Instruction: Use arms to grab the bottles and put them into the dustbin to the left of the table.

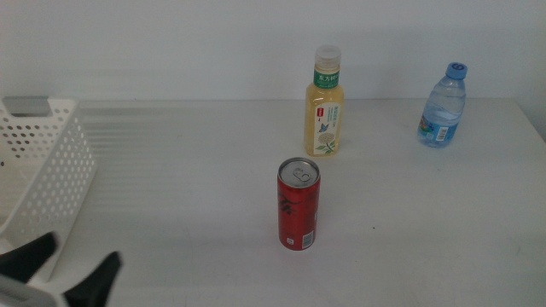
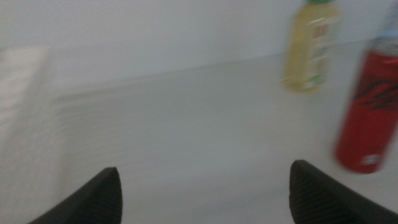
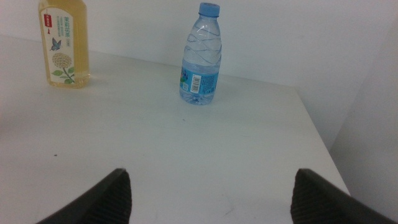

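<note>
The upright red metal can (image 1: 298,205) stands mid-bench, ahead and to the right of the empty, wide-open left pincer (image 1: 61,269), nearer it than the equally open, unloaded right pincer (image 3: 211,199).

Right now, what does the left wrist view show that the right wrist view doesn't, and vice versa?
Left wrist only: the red drinks can and the blurred white perforated plastic basket, seen past the open left gripper.
Right wrist only: the small clear blue-capped water bottle and the table's edge, beyond the open right gripper.
Both: the tall yellow tea bottle and the plain white tabletop.
</note>
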Motion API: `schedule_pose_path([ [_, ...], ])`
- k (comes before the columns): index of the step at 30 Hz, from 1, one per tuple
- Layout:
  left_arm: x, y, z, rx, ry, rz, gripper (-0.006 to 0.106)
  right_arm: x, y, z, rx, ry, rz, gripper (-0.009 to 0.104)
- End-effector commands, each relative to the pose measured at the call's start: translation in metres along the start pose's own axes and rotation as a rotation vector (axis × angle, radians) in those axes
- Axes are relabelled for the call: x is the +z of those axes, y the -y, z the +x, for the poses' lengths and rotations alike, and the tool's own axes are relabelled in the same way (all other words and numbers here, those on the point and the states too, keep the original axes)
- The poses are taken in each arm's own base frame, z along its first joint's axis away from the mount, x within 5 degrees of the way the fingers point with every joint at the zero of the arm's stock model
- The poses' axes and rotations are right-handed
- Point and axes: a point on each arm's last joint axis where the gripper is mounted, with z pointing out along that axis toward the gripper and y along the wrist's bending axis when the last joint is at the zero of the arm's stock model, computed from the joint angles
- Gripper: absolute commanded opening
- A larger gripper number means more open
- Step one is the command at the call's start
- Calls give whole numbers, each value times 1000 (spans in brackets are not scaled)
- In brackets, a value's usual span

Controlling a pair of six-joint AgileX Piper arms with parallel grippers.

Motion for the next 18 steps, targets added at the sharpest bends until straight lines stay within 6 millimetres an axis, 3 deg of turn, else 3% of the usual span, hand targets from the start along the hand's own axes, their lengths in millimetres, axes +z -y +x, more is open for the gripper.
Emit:
schedule_pose_path([
  [1, 10, 8, -11, -25, 127, 76, 85, -3, 2, -11, -18, 112, 26, 67],
  [6, 30, 31, -6, -60, 131, 221, 85, -3, 2, -11, -18, 112, 26, 67],
  [13, 48, 53, 6, -62, 173, 283, 85, -3, 2, -11, -18, 112, 26, 67],
  [18, 55, 58, 24, -124, 53, 296, 85, -3, 2, -11, -18, 112, 26, 67],
])
